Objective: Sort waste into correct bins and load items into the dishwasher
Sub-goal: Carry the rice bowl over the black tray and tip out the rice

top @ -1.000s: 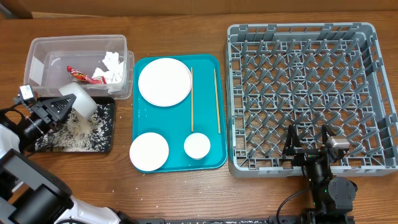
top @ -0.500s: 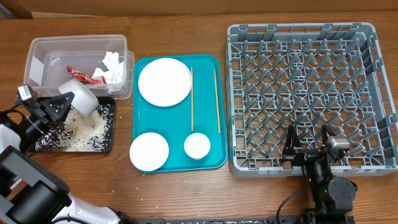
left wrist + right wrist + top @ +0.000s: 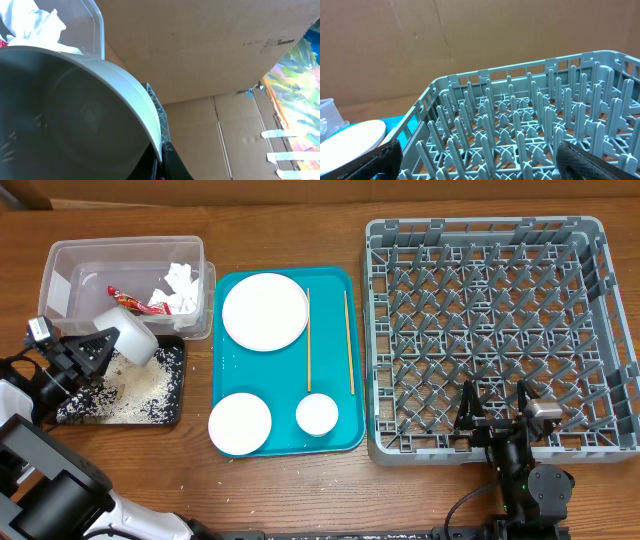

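The left jaws are clamped on the rim of the whitish bowl (image 3: 128,335), which hangs tipped on its side over the far end of the black tray (image 3: 179,385); the left wrist view looks straight into its hollow (image 3: 75,110). Loose rice grains (image 3: 135,385) lie scattered across that tray. Just behind it on the counter (image 3: 300,490) stands the clear tub (image 3: 60,265), holding crumpled napkins (image 3: 182,282) and the red wrapper (image 3: 130,301). In the middle sits the teal tray (image 3: 285,395), carrying the large white plate (image 3: 265,312) at the far end, the smaller white plate (image 3: 240,423) and the small cup (image 3: 317,414) at the near end, and the two chopsticks (image 3: 308,340) lying lengthwise, apart from each other, to the plate's right. The grey dish rack (image 3: 485,300) fills the right side with nothing loaded in it. The right jaws stand wide open and hold nothing, hovering at the rack's near edge, their dark fingers (image 3: 590,160) framing the pegs
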Controlling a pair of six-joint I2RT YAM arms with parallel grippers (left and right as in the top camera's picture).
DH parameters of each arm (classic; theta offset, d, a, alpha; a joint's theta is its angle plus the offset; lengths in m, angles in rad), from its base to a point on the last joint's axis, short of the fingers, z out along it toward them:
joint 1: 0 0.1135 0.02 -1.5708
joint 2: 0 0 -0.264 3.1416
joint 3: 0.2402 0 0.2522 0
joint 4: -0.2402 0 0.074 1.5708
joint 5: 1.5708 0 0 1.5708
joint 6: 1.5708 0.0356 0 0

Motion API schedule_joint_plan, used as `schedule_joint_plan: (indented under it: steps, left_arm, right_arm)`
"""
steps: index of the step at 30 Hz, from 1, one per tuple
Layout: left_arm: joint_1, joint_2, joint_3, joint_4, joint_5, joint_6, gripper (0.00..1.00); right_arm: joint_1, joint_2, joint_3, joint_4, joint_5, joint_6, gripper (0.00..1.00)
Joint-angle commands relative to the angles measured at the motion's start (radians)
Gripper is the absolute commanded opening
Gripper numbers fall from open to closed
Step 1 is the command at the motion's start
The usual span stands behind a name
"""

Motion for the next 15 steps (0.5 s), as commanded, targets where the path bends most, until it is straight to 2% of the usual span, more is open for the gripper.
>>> schedule_joint_plan:
  steps: [1,10,15]
  left_arm:
    - [0.004,-0.056,0.013,-0.003,0.037,0.003,0.04]
    - [0.001,-0.206,0.018,-0.009,-0.044,-0.028,0.04]
    - [-0.043,-0.365,0.036,-0.009,-0.189,-0.091,0.04]
  right_arm:
    - [0.006,-0.010,-0.011,0.005,-0.001,-0.003,1.00]
    - [0.006,-0.010,-0.011,0.005,-0.001,-0.003,1.00]
    - [0.006,-0.010,-0.011,0.005,-0.001,-0.003,1.00]
